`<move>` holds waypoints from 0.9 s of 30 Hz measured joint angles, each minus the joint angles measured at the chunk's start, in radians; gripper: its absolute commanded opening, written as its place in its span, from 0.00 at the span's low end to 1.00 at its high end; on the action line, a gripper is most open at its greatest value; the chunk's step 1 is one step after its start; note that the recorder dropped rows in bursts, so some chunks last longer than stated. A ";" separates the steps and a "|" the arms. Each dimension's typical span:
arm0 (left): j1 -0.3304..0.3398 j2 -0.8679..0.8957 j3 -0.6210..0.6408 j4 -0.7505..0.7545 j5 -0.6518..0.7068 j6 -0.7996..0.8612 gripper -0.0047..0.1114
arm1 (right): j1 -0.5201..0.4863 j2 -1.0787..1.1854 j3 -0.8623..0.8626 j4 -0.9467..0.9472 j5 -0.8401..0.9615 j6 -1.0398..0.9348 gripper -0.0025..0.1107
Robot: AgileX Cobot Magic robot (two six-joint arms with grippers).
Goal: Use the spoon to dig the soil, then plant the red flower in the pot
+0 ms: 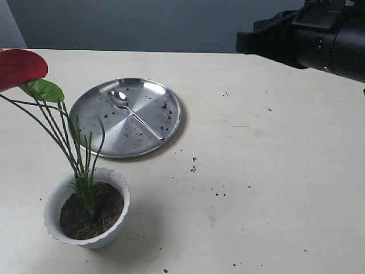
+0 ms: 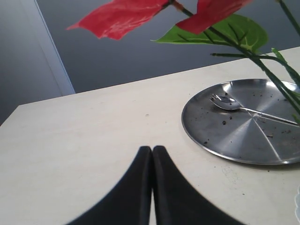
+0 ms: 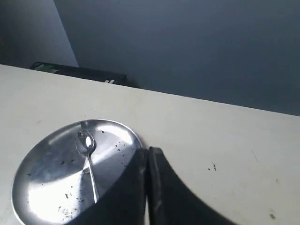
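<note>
red flower [image 1: 20, 67] petal cropped at edge; stem bases under soil [image 1: 71, 220]

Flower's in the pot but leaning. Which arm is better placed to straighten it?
Probably left: its shut pincer sits close to the petals of the red flower, while the right arm hangs far off, beyond the plate.

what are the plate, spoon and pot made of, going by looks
Plate: likely steel, brushed, with radial sheen and bright reflections. Spoon: polished metal, mirror glints on its bowl. Pot: smooth white, scalloped rim, dull sheen; ceramic or plastic, cannot tell which.
</note>
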 measured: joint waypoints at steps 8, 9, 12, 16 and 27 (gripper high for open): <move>0.000 0.000 0.000 0.000 0.000 0.000 0.04 | -0.304 -0.324 0.260 -0.042 0.268 -0.014 0.02; 0.000 0.000 0.000 0.000 0.000 0.000 0.04 | -0.348 -0.377 0.310 -0.042 0.282 -0.005 0.02; 0.000 0.000 0.000 0.000 0.000 0.000 0.04 | -0.447 -0.540 0.453 -0.040 0.303 0.009 0.02; 0.000 0.000 0.000 0.000 0.000 0.000 0.04 | -0.517 -0.761 0.598 -0.032 0.328 0.023 0.02; 0.000 0.000 0.000 0.000 0.000 0.000 0.04 | -0.527 -1.125 0.752 -0.051 0.325 0.036 0.02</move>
